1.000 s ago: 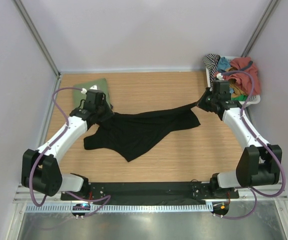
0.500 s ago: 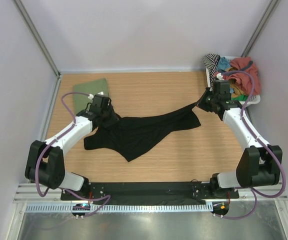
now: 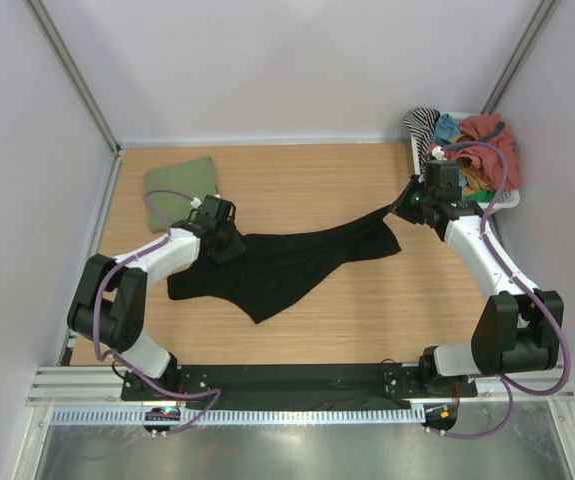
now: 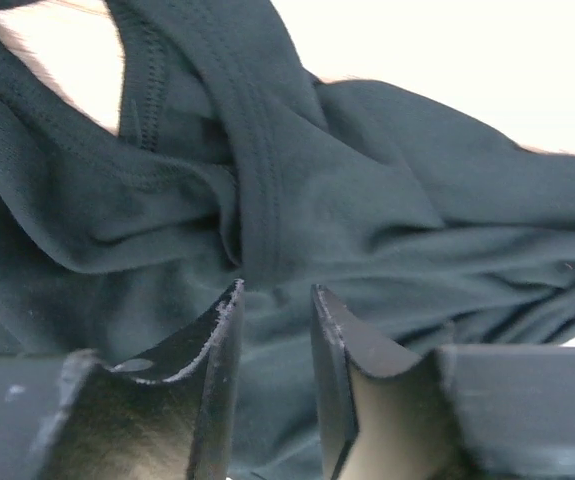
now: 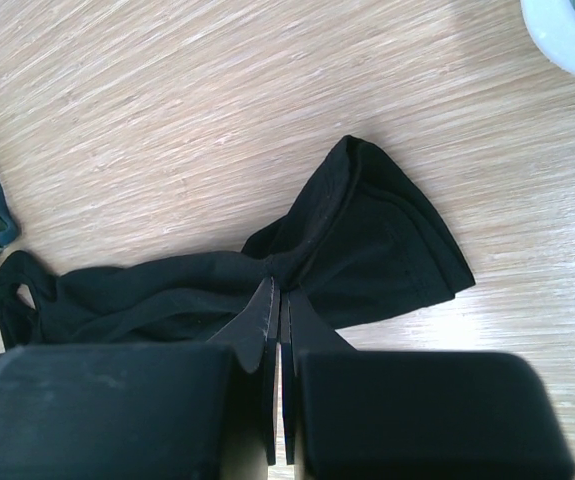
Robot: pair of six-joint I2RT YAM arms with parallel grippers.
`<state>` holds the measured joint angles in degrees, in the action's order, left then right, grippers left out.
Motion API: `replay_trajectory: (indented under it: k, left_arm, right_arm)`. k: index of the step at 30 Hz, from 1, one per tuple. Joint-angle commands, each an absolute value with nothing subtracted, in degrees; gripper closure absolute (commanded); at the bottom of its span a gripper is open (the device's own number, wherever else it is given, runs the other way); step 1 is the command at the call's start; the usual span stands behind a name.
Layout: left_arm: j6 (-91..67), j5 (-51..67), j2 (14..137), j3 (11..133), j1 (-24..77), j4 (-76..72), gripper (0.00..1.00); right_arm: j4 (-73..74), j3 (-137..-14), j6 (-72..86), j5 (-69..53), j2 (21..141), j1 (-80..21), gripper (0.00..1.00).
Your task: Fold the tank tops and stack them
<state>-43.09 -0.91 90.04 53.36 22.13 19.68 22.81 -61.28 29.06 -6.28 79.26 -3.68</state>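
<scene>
The black tank top (image 3: 282, 262) lies spread and rumpled across the middle of the table. My right gripper (image 3: 405, 208) is shut on its right end and holds that end pulled up and taut; the pinched cloth shows in the right wrist view (image 5: 367, 250) just past the gripper (image 5: 279, 290). My left gripper (image 3: 230, 246) is open right over the top's left part, where a strap and seams (image 4: 267, 170) fill the left wrist view; the fingers (image 4: 222, 330) stand a little apart with cloth behind the gap. The olive green tank top (image 3: 180, 181) lies folded at the back left.
A white basket (image 3: 502, 200) with striped, teal and red garments (image 3: 477, 138) stands at the back right, close behind my right arm. A white rounded rim (image 5: 567, 35) shows at the right wrist view's top corner. Walls enclose the table on three sides.
My left gripper has moved right and nearer, off the green top's edge and onto the black top's left part. The right gripper and the end it holds have stayed put.
</scene>
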Motion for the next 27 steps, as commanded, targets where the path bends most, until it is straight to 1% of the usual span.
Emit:
replay_trajectory:
  k: [1, 3, 4, 5, 7, 9, 10, 12, 13, 15, 16, 19, 21, 24, 27]
  left_arm:
    - [-42.3, -4.0, 91.3, 56.2, 22.4, 18.4, 0.65]
    - [-42.3, -4.7, 92.2, 56.5, 22.3, 18.9, 0.62]
    - [-42.3, -4.7, 92.4, 56.6, 22.4, 18.7, 0.63]
    - [-42.4, -4.7, 92.5, 56.7, 22.3, 18.4, 0.64]
    - [-42.5, -4.8, 92.9, 57.0, 22.3, 18.3, 0.69]
    - [-42.6, -5.2, 93.2, 57.3, 22.3, 17.9, 0.70]
    - [-42.6, -5.3, 93.6, 57.7, 22.3, 18.0, 0.72]
    - [-42.5, -5.4, 94.1, 58.2, 22.3, 18.0, 0.79]
    - [-42.4, -5.6, 94.3, 58.8, 22.4, 18.0, 0.86]
    - [-42.0, -6.4, 94.5, 59.5, 22.2, 18.8, 0.97]
    - [-41.9, -6.5, 94.4, 60.6, 22.3, 19.4, 1.00]
    - [-41.6, -7.7, 92.0, 63.9, 21.3, 22.8, 1.00]
    - [-41.7, -7.1, 89.8, 66.4, 18.7, 24.3, 1.00]
    - [-42.4, -4.1, 88.7, 74.0, 15.1, 27.7, 1.00]
    - [-42.5, -4.0, 87.6, 85.4, 13.5, 33.4, 1.00]
  right_arm:
    - [21.2, -61.8, 29.1, -6.9, 79.2, -3.9, 0.99]
    - [21.3, -61.9, 29.1, -6.8, 79.3, -3.9, 0.99]
    - [21.2, -61.9, 29.1, -6.8, 79.2, -4.0, 0.99]
    - [21.3, -61.9, 29.1, -6.8, 79.3, -3.8, 0.99]
    - [21.3, -61.9, 29.0, -6.7, 79.3, -3.9, 0.99]
    - [21.3, -61.8, 29.0, -6.8, 79.4, -3.9, 0.99]
    - [21.3, -61.7, 28.9, -6.6, 79.5, -3.9, 0.99]
    - [21.2, -61.8, 28.9, -6.7, 79.4, -3.9, 0.99]
    - [21.2, -61.8, 28.9, -6.6, 79.4, -3.8, 0.99]
    - [21.3, -61.9, 28.8, -6.5, 79.4, -3.9, 0.99]
    - [21.2, -61.9, 28.7, -6.4, 79.5, -3.9, 0.99]
    - [22.2, -64.3, 28.3, -5.7, 80.2, -3.6, 0.99]
    - [23.5, -69.0, 28.4, -5.5, 82.0, -3.3, 0.99]
    - [26.1, -78.5, 28.2, -6.3, 85.9, -2.5, 0.99]
    - [27.9, -86.0, 28.9, -8.4, 85.5, -2.5, 0.99]
